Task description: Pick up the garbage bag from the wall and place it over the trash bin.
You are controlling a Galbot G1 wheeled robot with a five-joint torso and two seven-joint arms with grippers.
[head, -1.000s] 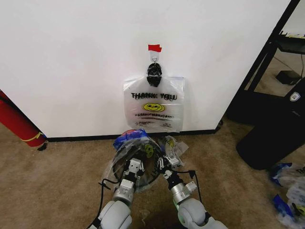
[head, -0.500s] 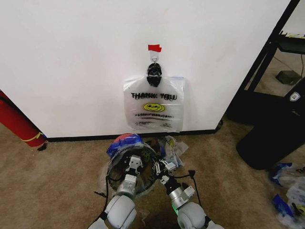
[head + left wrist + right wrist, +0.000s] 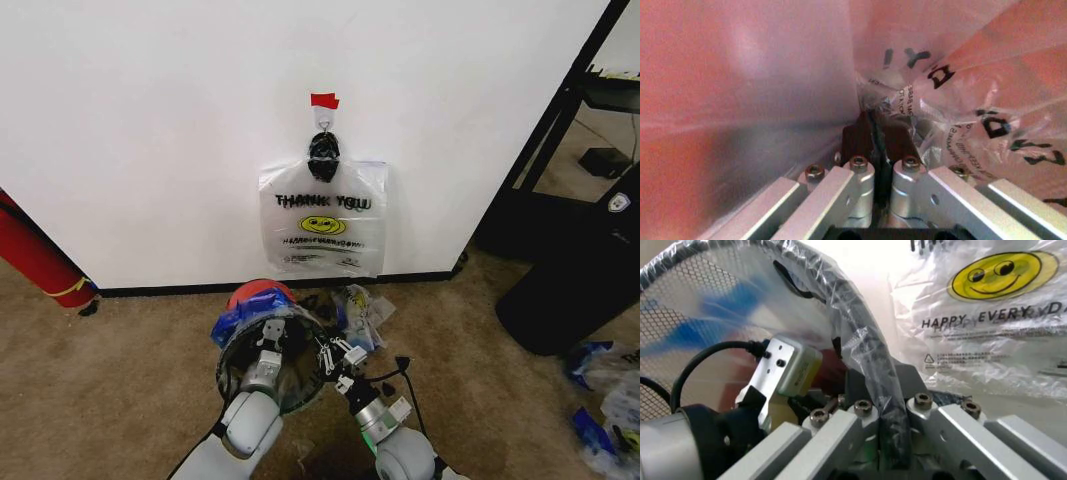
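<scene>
Your left gripper (image 3: pixel 875 131) has its jaws pressed together on a fold of the garbage bag (image 3: pixel 953 75), inside the trash bin (image 3: pixel 262 350); the film is bunched between the pads. Your right gripper (image 3: pixel 885 405) has its jaws clamped over the bin's black rim with the same film caught against it, just right of the left one.

The bag is already draped over the bin's mouth on the carpet near the wall (image 3: pixel 150 120), blue patches gathered at the far-left rim. The bin looks tipped toward you, its red base lifted at the far side.

Watch three things. The film is thin, so any pull while both jaws grip could tear it or drag it back off the rim. With the bin tilted and light, a sideways move by either arm could roll it over. And the left jaws may carry the pinched film out if you withdraw before releasing.

The second smiley bag (image 3: pixel 322 220) hanging from the hook (image 3: pixel 323 118) sits close behind; swing wide and you could snag it.
</scene>
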